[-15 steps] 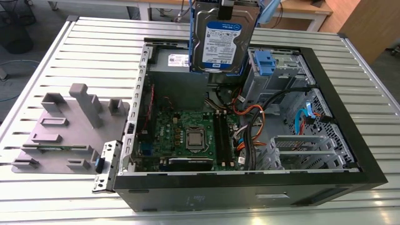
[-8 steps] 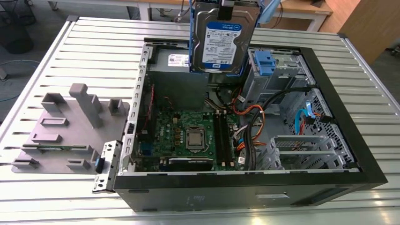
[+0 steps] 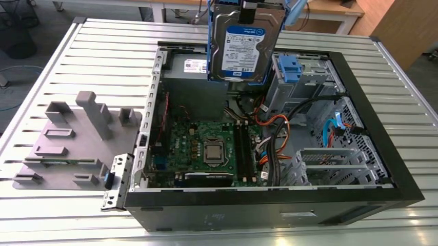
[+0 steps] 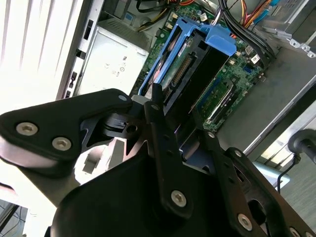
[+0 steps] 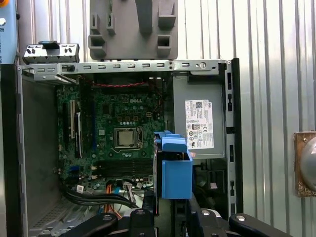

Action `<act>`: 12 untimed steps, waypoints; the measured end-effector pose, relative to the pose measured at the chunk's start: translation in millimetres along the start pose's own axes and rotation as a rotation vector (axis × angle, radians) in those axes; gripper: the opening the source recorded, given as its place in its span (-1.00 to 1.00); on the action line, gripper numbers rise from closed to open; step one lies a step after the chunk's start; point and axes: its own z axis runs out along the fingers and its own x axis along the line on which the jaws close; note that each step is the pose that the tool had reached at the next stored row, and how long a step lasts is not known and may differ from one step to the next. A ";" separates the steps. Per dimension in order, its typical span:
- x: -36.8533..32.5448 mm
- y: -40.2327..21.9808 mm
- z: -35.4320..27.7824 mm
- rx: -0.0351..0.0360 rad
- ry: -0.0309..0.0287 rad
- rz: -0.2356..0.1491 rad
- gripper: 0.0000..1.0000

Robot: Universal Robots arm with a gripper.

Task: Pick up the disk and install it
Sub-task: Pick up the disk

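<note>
The disk [image 3: 245,46], a silver hard drive with a blue-and-white label and blue side rails, hangs upright in the air over the back of the open computer case [image 3: 274,205]. My gripper [image 3: 247,5] holds it from above by its upper end. In both wrist views the disk [image 4: 197,69] [image 5: 175,170] appears edge-on, its blue rail towards the camera. My black gripper [image 4: 180,133] [image 5: 170,215] is shut on the disk. Below the disk lie the motherboard [image 5: 118,128] and the power-supply box [image 5: 200,123].
A silver drive cage with a blue latch [image 3: 294,77] stands inside the case at the exterior view's right. Orange and black cables [image 3: 287,123] run beside it. A grey fixture [image 3: 75,138] lies on the slatted metal table [image 3: 102,51] at the exterior view's left.
</note>
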 end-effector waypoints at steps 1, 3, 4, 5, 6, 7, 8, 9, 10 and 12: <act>0.5 0.0 0.0 0.0000 -0.0001 0.000 -0.30; 1.2 0.0 0.0 0.0000 0.0000 0.000 -0.30; 1.4 -0.1 0.0 0.0000 -0.0001 0.000 -0.30; 1.4 -0.1 0.0 0.0000 0.0000 0.000 -0.30; 1.4 -0.1 0.0 0.0000 0.0000 0.000 -0.30; 1.6 -0.1 0.0 0.0000 0.0000 0.000 -0.30; 1.7 -0.1 -0.1 0.0000 0.0000 0.000 -0.30; 1.8 -0.1 -0.1 0.0000 0.0000 0.000 -0.30; 1.8 -0.1 0.0 0.0000 0.0000 0.000 -0.30; 2.3 -0.1 0.0 0.0000 0.0000 0.000 -0.30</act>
